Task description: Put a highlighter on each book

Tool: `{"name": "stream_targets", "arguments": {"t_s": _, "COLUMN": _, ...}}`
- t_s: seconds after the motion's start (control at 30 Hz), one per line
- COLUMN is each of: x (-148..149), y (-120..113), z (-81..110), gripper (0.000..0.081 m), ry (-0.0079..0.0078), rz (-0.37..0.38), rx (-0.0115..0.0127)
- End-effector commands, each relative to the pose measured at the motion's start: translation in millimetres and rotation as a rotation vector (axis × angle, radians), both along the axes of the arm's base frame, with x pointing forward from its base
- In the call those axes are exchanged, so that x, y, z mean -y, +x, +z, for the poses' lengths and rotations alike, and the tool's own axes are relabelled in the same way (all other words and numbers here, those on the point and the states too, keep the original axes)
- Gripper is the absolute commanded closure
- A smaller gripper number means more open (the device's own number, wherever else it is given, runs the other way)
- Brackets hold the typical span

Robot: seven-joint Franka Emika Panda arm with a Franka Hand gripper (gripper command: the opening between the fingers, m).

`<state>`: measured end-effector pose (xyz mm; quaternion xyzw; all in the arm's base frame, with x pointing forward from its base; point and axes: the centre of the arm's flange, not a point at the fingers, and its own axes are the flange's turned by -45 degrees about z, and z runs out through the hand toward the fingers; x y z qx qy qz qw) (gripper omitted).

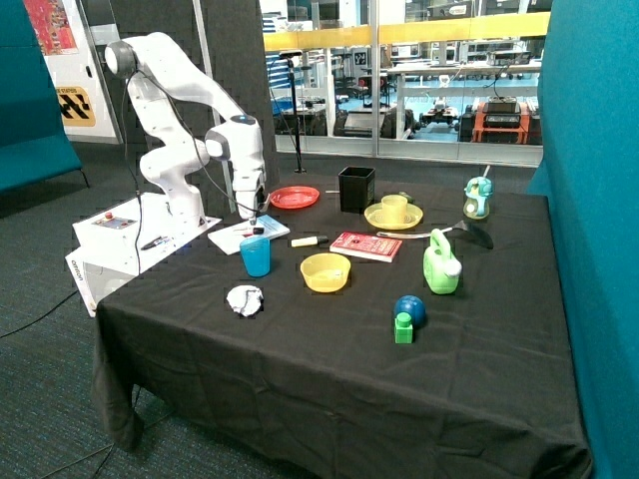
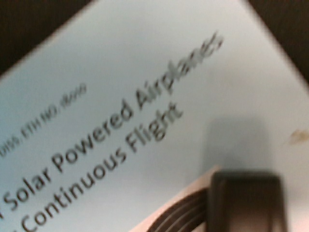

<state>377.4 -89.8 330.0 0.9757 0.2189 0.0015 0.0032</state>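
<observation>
The white book with a light blue cover lies at the table corner nearest the arm's base. A pink highlighter with a black cap lies on it. My gripper hangs just above that highlighter and the book. The wrist view shows the book's cover with dark print up close, and the highlighter's black cap on it. A yellow highlighter lies on the black cloth between the white book and the red book. Nothing lies on the red book.
A blue cup stands right beside the white book, a yellow bowl beside it. A crumpled white object lies nearer the front. A red plate, black box, yellow plate with cup and green watering can stand further along.
</observation>
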Motion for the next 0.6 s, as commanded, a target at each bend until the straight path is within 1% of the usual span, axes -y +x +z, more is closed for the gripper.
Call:
{"name": "stream_targets", "arguments": {"t_s": 0.0, "x": 1, "y": 33, "z": 23.8, "gripper": 0.0141, "ry": 0.0056, "rz": 0.004, "rx": -0.0044}}
{"name": "stream_targets", "arguments": {"t_s": 0.07, "x": 0, "y": 38, "z": 25.5, "gripper": 0.0184, "ry": 0.0055, "rz": 0.009, "rx": -0.0044}}
{"name": "stream_targets", "arguments": {"t_s": 0.13, "x": -2, "y": 45, "z": 28.5, "gripper": 0.0251, "ry": 0.0055, "rz": 0.018, "rx": -0.0044}}
{"name": "stream_targets", "arguments": {"t_s": 0.23, "x": -5, "y": 53, "z": 31.6, "gripper": 0.0325, "ry": 0.0055, "rz": 0.026, "rx": -0.0044}}
{"name": "stream_targets", "arguments": {"t_s": 0.3, "x": -7, "y": 61, "z": 33.6, "gripper": 0.0362, "ry": 0.0055, "rz": 0.031, "rx": -0.0044}}
{"name": "stream_targets", "arguments": {"t_s": 0.37, "x": -9, "y": 69, "z": 35.8, "gripper": 0.0365, "ry": 0.0055, "rz": 0.038, "rx": -0.0044}}
{"name": "stream_targets", "arguments": {"t_s": 0.5, "x": -12, "y": 86, "z": 38.3, "gripper": 0.0408, "ry": 0.0055, "rz": 0.050, "rx": -0.0045}}
{"name": "stream_targets", "arguments": {"t_s": 0.57, "x": -11, "y": 94, "z": 38.5, "gripper": 0.0407, "ry": 0.0055, "rz": 0.047, "rx": -0.0045}}
